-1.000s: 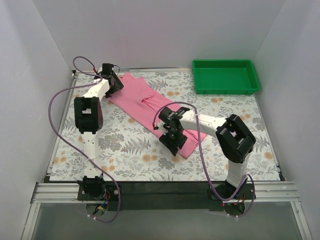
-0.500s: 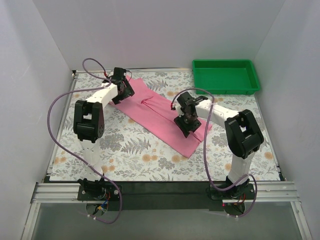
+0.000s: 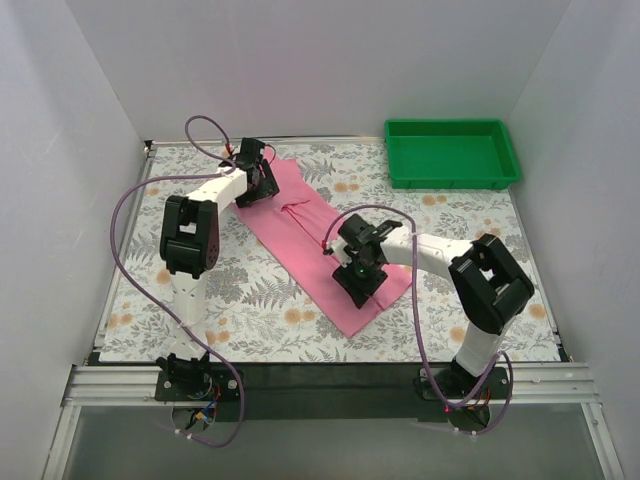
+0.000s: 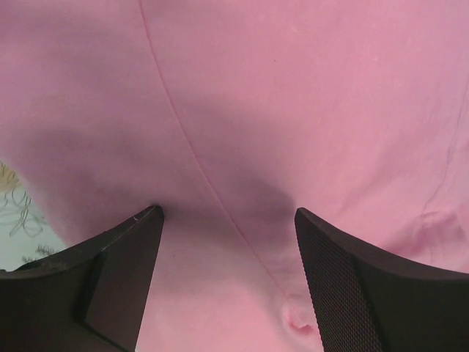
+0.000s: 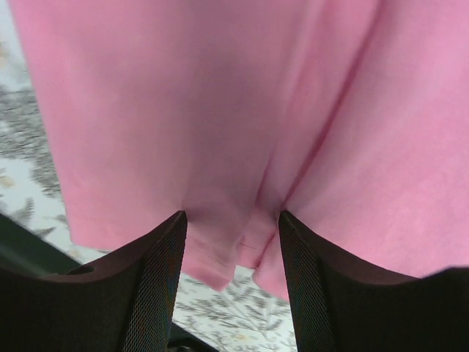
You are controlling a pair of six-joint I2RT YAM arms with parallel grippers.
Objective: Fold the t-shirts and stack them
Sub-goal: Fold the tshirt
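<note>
Noted pink t-shirt [image 3: 300,235] folded long, diagonal on floral table [image 3: 240,295]. Left gripper [image 4: 229,213] over far end, right gripper [image 5: 232,216] over near end; both jaws open.

t-shirt [image 3: 300,235] far end apparently under left claw [image 3: 262,186], edges cropped close-up

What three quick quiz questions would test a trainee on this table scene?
1. Pick one: where on the table does the green plastic tray stand? A far right corner; B near left corner; C centre.
2. True or false: the plain pink short-sleeved t-shirt lies inside the tray.
3. Fill in: the left gripper and right gripper are both over the t-shirt, jaws ___.
Key: 1 A; 2 false; 3 open.
</note>
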